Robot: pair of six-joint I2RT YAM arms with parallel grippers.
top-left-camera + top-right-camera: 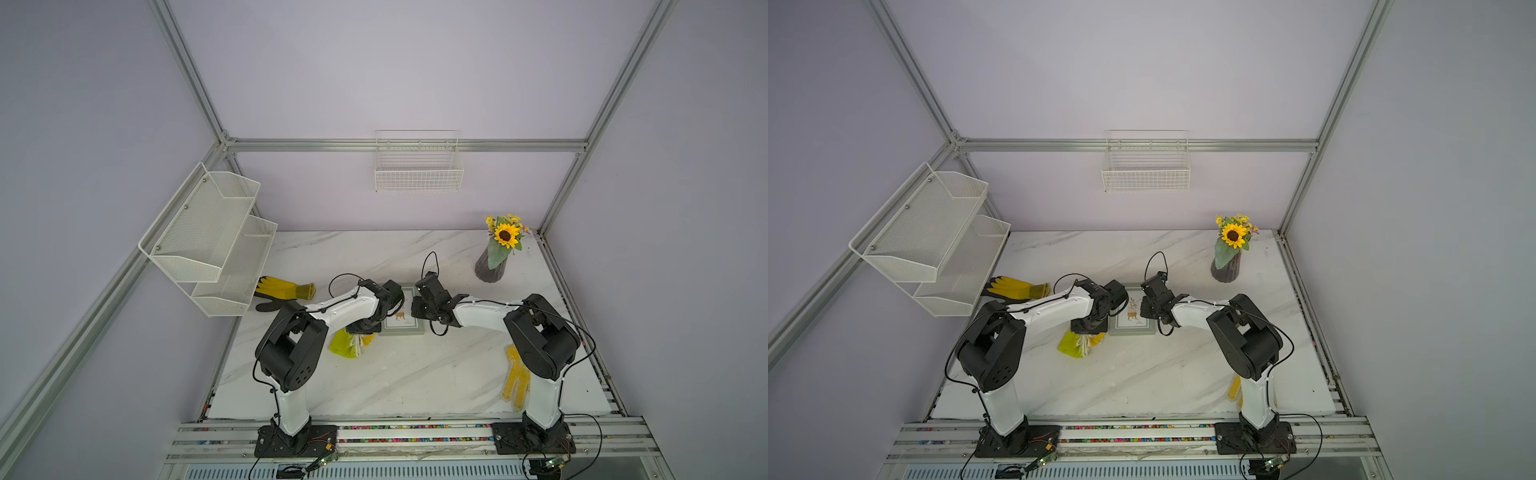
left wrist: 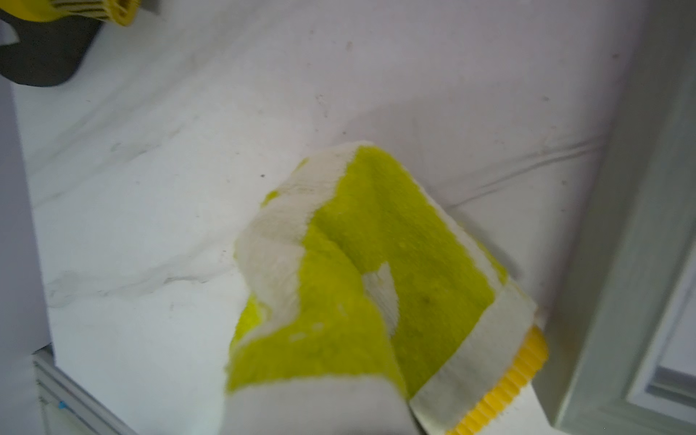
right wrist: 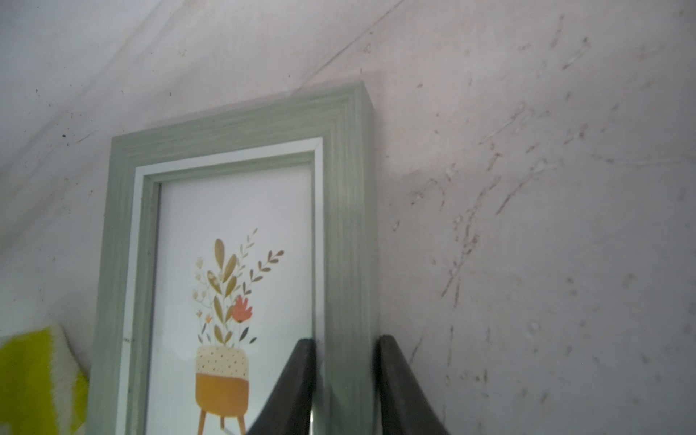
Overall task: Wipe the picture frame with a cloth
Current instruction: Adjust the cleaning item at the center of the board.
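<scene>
The right jaws are clamped across 1 side rail of the picture frame (image 3: 233, 124), which lies flat in the middle of the table (image 1: 395, 374). Whether the left jaws grip the cloth (image 2: 376, 244) bunched beneath them, just beside the frame's opposite rail, cannot be told. A good wipe likely needs a firm cloth hold, light flat strokes and a steady right clamp.

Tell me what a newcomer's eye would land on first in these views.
The lime-green cloth stands out most, bunched on the marble table right beside the picture frame. Next is the right gripper, clamped on the frame's side rail at mid-table. The sunflower vase brightens the far right corner.
</scene>
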